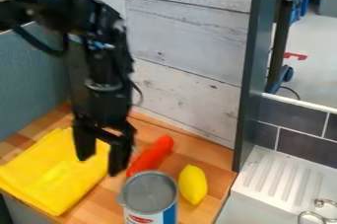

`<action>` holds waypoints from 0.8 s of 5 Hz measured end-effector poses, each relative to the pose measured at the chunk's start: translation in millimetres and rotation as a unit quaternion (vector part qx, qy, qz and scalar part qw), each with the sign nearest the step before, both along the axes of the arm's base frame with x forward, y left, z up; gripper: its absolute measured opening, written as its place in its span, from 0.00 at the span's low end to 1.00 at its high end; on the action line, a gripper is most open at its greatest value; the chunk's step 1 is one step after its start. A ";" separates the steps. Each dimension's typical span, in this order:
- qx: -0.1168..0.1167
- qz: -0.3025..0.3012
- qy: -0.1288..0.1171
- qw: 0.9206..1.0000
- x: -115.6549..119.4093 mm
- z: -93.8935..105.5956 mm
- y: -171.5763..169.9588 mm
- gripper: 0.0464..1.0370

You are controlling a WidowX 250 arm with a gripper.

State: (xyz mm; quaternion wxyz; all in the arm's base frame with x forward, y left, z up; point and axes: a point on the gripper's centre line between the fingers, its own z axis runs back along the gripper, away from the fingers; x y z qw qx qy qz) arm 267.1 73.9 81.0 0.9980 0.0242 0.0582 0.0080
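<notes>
Camera view: the black tool hangs from the arm in the left half of the view, its 2 fingers pointing down at the wooden worktop. The fingers stand apart, with a visible gap and nothing gripped between them. In the view they overlap the right-hand part of the folded yellow cloth; whether they touch it cannot be told. The red-orange object lies on the worktop just beyond the cloth, to the view's right of the tool, its lower end near the right-hand finger. Its long axis slants from lower left to upper right. The line between the 2 fingertips falls the other way, down towards the right, so the finger spread runs roughly across that axis, with the object outside the gap. 1 open-topped or grey-lidded can stands upright in front of the object's lower end; contact between these 2 cannot be confirmed. 1 lemon rests to the can's right, apart from the tool. Further right is a white ribbed drainboard.
</notes>
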 end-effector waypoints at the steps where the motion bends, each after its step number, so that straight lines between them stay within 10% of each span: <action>1: 0.009 0.025 -0.013 1.000 -5.1 20.2 21.0 0.96; 4: -0.060 0.011 0.022 0.998 -59.0 44.1 61.6 0.96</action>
